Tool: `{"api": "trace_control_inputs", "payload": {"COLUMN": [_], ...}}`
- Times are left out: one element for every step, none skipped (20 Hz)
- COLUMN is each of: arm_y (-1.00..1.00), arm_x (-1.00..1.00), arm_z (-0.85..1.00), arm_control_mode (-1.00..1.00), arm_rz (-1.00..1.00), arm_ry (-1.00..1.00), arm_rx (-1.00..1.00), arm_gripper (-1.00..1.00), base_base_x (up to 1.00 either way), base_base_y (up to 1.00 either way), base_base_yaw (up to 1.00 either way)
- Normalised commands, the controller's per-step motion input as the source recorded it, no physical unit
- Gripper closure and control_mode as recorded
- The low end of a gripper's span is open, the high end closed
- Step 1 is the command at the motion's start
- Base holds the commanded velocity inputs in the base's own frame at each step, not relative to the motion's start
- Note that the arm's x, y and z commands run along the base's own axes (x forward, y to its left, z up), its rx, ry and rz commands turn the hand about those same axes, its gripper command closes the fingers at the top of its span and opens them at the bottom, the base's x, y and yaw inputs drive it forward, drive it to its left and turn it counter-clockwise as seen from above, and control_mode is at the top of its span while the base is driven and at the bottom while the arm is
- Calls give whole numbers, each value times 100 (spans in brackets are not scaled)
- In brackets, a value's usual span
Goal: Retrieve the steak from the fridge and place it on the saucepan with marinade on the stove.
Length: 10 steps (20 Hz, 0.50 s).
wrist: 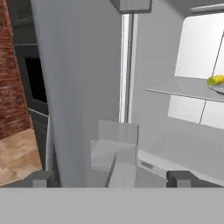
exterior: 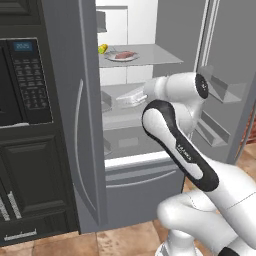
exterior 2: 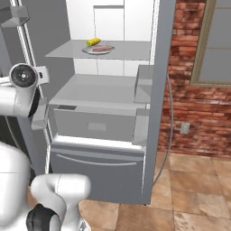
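Note:
The fridge (exterior: 140, 187) stands with both doors open. On its upper shelf the steak (exterior: 122, 54) (exterior 2: 103, 48), a flat pinkish-red slab, lies on a small white plate. My gripper (exterior: 123, 100) hovers in front of the middle shelf, one level below the steak and slightly left of it. In the hand view the gripper (wrist: 111, 179) is open wide with nothing between its fingertips (wrist: 41, 178), and it faces the left door's inner side and a door bin (wrist: 114, 148). The saucepan with marinade and the stove are out of view.
A small yellow elongated item (exterior: 102, 48) (exterior 2: 94, 42) (wrist: 216, 80) sits on the shelf just left of the steak's plate. A black wall oven (exterior: 25, 85) stands left of the fridge. Door bins (exterior: 225, 90) line the right door. A brick wall (exterior 2: 189, 90) lies to the right.

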Motion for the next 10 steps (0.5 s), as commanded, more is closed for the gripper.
{"api": "trace_control_inputs", "payload": {"arm_y": [-30,-25,-13,0,0,0,0,0,0,0], "arm_x": [14,16,27,25,26,25,22,24,28,20], "arm_z": [-3,-4,-4,0,0,0,-2,-6,-11,-9], "arm_control_mode": [-100,-100,-100,-100,-100,-100,-100,-100,-100,-100], "arm_rz": [29,30,28,23,23,24,25,25,26,25], "arm_ry": [-9,-10,-9,-3,-5,-6,-8,-8,-8,-2], "arm_rx": [0,0,0,0,0,0,0,0,0,0], "arm_gripper": [-100,-100,-100,-100,-100,-100,-100,-100,-100,-100], "base_base_x": [0,0,0,0,0,0,0,0,0,0], "base_base_y": [0,0,0,0,0,0,0,0,0,0], "base_base_yaw": [0,0,0,0,0,0,0,0,0,0]}}
